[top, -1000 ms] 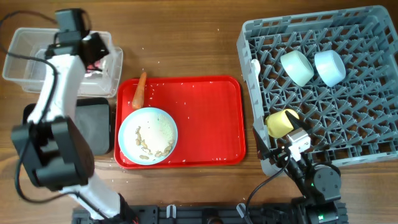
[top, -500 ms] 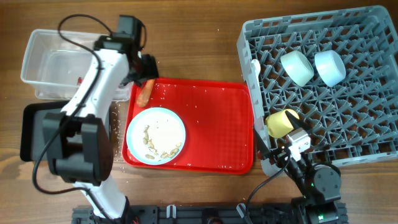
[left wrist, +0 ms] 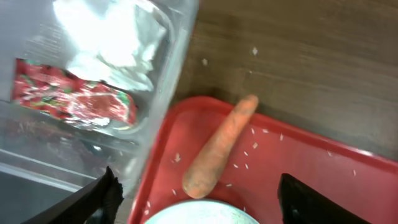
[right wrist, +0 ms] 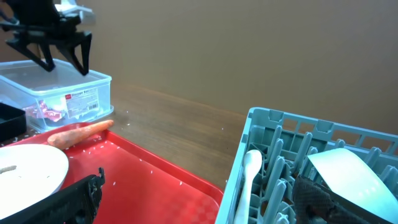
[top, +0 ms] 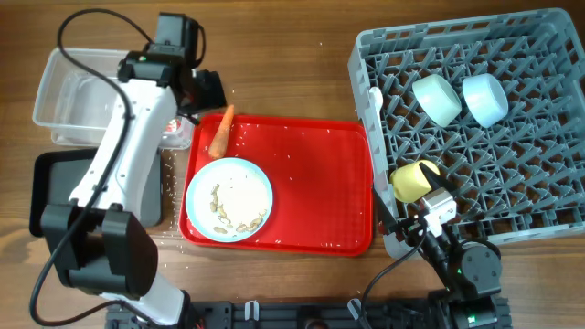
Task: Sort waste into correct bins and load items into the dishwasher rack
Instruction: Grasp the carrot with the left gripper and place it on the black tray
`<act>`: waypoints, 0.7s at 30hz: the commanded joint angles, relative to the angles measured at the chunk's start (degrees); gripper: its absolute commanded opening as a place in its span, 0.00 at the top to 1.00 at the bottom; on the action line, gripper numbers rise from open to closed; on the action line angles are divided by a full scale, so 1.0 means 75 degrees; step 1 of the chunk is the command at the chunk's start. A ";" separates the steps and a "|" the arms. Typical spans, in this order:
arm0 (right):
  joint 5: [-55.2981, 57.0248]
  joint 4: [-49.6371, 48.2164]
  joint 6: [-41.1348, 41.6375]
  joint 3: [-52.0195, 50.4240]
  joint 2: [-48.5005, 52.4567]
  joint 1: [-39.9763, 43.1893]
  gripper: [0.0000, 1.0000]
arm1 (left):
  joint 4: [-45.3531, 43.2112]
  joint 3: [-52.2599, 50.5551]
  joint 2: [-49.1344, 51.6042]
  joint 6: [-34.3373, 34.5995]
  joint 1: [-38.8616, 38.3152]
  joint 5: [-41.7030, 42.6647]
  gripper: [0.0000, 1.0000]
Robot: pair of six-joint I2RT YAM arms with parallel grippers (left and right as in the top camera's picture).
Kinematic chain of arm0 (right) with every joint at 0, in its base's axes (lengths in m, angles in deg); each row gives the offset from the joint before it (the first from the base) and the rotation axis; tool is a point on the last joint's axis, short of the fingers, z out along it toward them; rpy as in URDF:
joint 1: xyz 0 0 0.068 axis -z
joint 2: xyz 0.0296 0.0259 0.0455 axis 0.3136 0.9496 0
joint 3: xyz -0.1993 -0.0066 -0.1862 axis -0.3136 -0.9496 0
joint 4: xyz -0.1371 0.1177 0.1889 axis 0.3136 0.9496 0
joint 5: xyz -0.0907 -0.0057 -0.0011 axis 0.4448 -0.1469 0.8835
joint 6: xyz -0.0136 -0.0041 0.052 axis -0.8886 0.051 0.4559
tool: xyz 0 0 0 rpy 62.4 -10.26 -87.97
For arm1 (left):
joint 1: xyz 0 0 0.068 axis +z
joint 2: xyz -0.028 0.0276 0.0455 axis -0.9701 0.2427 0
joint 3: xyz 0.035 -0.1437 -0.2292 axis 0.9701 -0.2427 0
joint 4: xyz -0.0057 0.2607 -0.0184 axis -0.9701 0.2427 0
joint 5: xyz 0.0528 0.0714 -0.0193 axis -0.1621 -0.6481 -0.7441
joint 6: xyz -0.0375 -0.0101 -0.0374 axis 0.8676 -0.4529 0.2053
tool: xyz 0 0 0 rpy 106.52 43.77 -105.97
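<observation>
Beneath my spread left hand lies the carrot; wrist view reveals wrapper and tissue, obscured overhead.

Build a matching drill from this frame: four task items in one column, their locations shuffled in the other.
Items
1. carrot
2. wrapper
3. yellow cup
4. plate

Locations
A. in the grey rack
B. on the red tray, holding crumbs
C. inside the clear tub
D. on the red tray, at the corner nearest the tub

Pairs: 1-D, 2-C, 3-A, 4-B
</observation>
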 commanded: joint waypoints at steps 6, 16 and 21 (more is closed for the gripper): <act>-0.0117 -0.0032 0.0093 -0.0012 -0.0079 0.0020 0.00 | -0.1874 -0.1947 0.0501 -0.0490 -0.0356 -0.0708 0.93; -0.0117 -0.0032 0.0090 -0.0012 -0.0079 0.0020 0.00 | -0.2299 -0.1792 0.0315 -0.0685 0.0472 0.1877 0.55; -0.0117 -0.0032 0.0093 -0.0012 -0.0079 0.0020 0.00 | -0.2407 -0.2317 0.0667 -0.1492 -0.0455 0.0807 0.26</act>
